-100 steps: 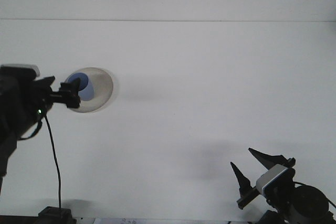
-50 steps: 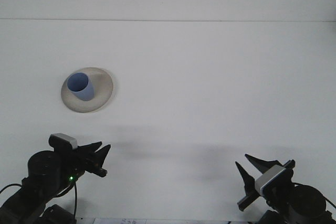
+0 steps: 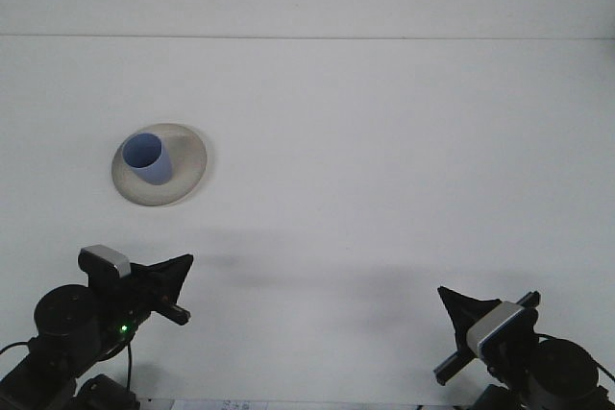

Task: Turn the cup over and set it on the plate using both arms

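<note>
A blue cup (image 3: 147, 158) stands upright on a round beige plate (image 3: 188, 156) at the left middle of the white table, its mouth facing up. Nothing touches the cup. My left gripper (image 3: 184, 262) is low at the front left, well in front of the plate, with its fingers together into one dark point and nothing held. At the front right, far from the plate, my right gripper (image 3: 445, 293) is also shut and empty.
The white table (image 3: 384, 170) ends at a far edge near the top of the view, with a white wall behind it. A thin black cable hangs by the left arm's base at the bottom left.
The left arm let go of the cup and pulled back from the plate to the front left. Both grippers' fingers have closed together. The right gripper stayed in place.
</note>
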{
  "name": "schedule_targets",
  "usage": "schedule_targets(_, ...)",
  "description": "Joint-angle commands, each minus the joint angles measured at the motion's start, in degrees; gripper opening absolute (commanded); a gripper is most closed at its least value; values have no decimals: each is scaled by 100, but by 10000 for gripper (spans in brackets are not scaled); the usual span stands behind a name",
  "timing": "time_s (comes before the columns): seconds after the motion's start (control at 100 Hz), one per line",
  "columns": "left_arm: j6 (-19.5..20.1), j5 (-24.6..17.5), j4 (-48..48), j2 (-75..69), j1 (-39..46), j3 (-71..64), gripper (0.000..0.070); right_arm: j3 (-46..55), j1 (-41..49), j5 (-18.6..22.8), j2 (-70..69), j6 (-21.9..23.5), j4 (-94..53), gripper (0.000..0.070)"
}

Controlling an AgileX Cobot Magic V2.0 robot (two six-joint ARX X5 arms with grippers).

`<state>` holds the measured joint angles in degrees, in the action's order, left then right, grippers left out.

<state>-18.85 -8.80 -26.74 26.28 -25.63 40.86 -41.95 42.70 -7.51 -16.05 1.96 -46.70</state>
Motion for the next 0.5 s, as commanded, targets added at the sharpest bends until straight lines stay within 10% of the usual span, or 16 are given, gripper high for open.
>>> schedule_targets(0.0,-9,15,212,-35,-26,87,15,-26,46,-4,-2,81,87,7)
schedule_targets(0.23,15,15,673,-149,-26,87,15,-26,46,-4,-2,81,87,7)
schedule_targets(0.38,1652,90,787,-444,310,-157,15,-26,46,-4,-2,81,87,7)
schedule_targets(0.49,2061,212,1342,-986,866,-1005,15,-26,46,-4,-2,83,87,7)
